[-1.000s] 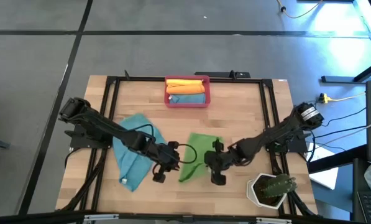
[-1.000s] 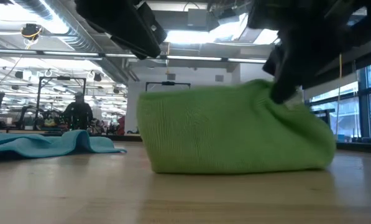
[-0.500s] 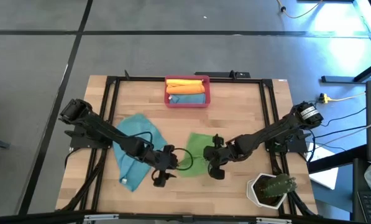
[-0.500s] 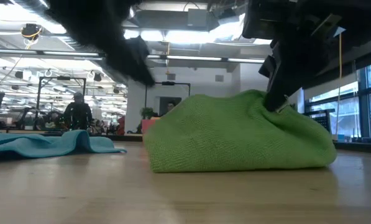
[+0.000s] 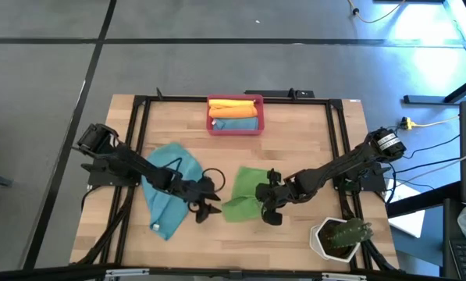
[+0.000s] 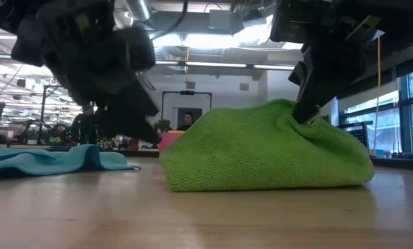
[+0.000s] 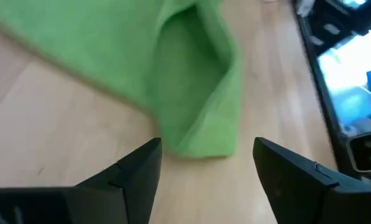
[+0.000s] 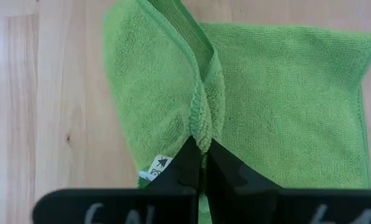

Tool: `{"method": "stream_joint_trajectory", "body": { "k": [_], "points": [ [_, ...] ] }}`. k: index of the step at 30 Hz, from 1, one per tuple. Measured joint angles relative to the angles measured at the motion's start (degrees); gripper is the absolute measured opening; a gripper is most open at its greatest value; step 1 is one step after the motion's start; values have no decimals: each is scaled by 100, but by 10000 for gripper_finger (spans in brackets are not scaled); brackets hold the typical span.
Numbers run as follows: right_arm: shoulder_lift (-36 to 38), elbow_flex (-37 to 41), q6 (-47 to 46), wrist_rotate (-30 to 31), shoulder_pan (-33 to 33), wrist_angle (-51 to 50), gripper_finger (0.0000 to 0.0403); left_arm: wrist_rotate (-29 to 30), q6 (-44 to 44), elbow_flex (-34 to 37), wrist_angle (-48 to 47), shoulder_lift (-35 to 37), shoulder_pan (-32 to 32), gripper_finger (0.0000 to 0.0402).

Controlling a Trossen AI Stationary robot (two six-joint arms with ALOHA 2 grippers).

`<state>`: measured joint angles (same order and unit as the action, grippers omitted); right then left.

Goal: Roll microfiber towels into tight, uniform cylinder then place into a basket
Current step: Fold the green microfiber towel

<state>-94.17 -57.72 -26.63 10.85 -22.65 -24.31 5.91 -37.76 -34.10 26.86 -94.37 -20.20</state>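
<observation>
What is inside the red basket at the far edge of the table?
Inside the basket lie three rolled towels side by side: a yellow one toward the far edge, an orange one in the middle and a teal-blue one nearer the arms. Whatever sits beneath them, including the basket floor, is covered.

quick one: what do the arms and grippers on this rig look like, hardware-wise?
Both arms are dark, slim and multi-jointed. The left gripper and right gripper each have two flat, black, tapered fingers. A black cable loops beside the left arm's wrist. The right arm's base joint has a round silver-white cap. Faint pale lettering marks the right gripper's body.
</observation>
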Motion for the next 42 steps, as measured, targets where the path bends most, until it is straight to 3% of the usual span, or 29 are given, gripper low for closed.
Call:
{"method": "stream_joint_trajectory", "body": {
  "k": [9, 20, 27, 35, 42],
  "points": [
    [0, -2, 13, -19, 0, 4, 11, 105, -84, 94, -14, -47, 190, 245],
    [-2, -2, 31, -42, -2, 5, 11, -397, -16, -421, 688, -1254, 222, 245],
    [-2, -4, 19, -168, -9, -45, 11, -500, 237, -626, 620, -1401, 234, 230],
    [-2, -4, 17, -201, -9, -119, 11, -569, 279, -657, 545, -1368, 249, 179],
    [-2, -6, -187, -530, -54, -543, 11, -1053, 504, -657, 530, -1370, 235, 92]
  ]
}}
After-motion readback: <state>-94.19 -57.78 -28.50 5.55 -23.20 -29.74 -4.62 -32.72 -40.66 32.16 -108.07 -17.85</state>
